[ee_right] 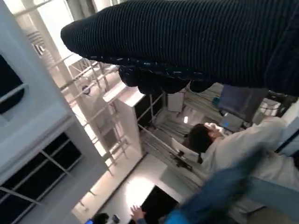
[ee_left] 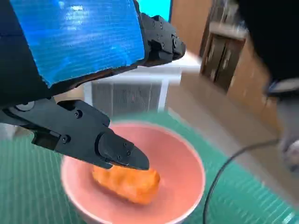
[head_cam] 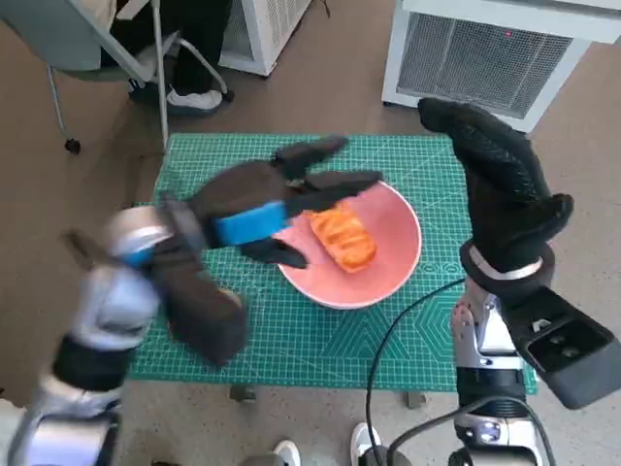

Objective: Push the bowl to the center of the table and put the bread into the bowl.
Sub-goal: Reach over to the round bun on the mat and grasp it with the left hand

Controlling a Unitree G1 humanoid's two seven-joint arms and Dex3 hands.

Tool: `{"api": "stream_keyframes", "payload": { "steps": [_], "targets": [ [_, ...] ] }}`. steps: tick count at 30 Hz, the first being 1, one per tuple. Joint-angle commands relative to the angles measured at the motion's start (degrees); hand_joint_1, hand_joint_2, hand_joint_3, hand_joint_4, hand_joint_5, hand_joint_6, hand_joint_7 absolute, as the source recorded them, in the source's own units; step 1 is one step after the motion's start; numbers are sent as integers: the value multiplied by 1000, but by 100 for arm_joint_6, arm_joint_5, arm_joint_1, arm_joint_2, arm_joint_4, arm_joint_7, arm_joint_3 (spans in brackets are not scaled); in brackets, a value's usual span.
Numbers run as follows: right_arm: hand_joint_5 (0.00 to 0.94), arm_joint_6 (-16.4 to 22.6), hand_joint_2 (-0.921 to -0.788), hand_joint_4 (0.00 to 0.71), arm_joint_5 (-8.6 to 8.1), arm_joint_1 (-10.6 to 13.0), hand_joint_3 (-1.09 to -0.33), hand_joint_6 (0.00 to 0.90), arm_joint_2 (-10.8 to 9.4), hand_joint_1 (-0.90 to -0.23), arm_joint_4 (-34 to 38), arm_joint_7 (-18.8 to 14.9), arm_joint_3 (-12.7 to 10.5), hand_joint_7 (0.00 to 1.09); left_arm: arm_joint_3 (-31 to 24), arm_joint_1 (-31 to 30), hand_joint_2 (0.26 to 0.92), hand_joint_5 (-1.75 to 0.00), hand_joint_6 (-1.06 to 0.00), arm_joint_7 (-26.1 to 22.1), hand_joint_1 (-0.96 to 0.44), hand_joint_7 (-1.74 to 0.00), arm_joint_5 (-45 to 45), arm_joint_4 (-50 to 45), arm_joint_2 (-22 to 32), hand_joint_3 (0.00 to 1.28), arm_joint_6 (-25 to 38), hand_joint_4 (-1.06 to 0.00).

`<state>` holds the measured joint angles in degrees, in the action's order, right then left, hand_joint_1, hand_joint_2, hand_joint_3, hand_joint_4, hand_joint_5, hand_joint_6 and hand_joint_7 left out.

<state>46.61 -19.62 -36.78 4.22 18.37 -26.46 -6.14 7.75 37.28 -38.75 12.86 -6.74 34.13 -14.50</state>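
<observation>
One golden-orange, ridged piece of bread (head_cam: pixel 343 239) is lying inside one shallow pink round bowl (head_cam: pixel 393 267), a little toward the bowl's 10 o'clock side in the head view. The left wrist view shows the same bread (ee_left: pixel 127 182) resting on the bowl's (ee_left: pixel 187 168) floor, and no finger is touching it there. The bowl is sitting near the middle of the one green gridded cutting mat (head_cam: pixel 320 340) that is covering the table, slightly toward 3 o'clock from centre.

The left hand (head_cam: pixel 277 199), black with blue tape over its back, is hovering over the bowl's 9 o'clock rim. Its fingers (head_cam: pixel 335 183) are spreading apart above the bread and are grasping nothing; one lower finger (ee_left: pixel 119 151) is pointing over the bread with a gap beneath it. The hand is released.

The right hand (head_cam: pixel 500 170), in its black knitted glove, is standing raised at 3 o'clock of the bowl, well apart from it, over the mat's right edge. Its fingers are lying flat and extended, holding nothing.

One black cable (head_cam: pixel 383 359) is running across the mat from the bowl's 5 o'clock side toward the near table edge.

Beyond the table, at 1 o'clock, one white box-shaped unit with a grille (head_cam: pixel 485 49) is standing on the floor. At 11 o'clock, one grey chair (head_cam: pixel 87 44) and one person's shoe (head_cam: pixel 194 97) are showing. One person in pale clothing (ee_right: pixel 233 149) is appearing, blurred, in the right wrist view.
</observation>
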Motion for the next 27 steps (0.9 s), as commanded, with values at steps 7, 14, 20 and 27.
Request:
{"api": "stream_keyframes", "payload": {
  "steps": [7, 14, 20, 27],
  "targets": [
    [456, -86, -921, 0, -96, 181, -840, -1, -63, -562, -64, -23, 46, 693, -1342, -1684, 818, -16, -315, -169, -283, -48, -751, -919, 987, 3, -285, -129],
    [458, -78, -921, -1, -109, 168, -840, -1, -93, -558, -17, -38, 64, 693, -1887, -2609, 820, -10, -333, -352, -279, -40, -883, -1159, 1408, 2, -191, -157],
    [456, -137, -921, -1, -204, 157, -840, -1, -80, -554, -15, -106, 74, 693, -2071, -3273, 834, -6, -334, -365, -305, -29, -716, -1190, 1580, 6, -63, -166],
    [452, -179, -921, -1, -229, 117, -839, -1, -67, -553, 65, -191, 61, 675, -1790, -3564, 848, -11, -339, -296, -292, -21, -366, -920, 1552, 8, 214, -191]
  ]
}}
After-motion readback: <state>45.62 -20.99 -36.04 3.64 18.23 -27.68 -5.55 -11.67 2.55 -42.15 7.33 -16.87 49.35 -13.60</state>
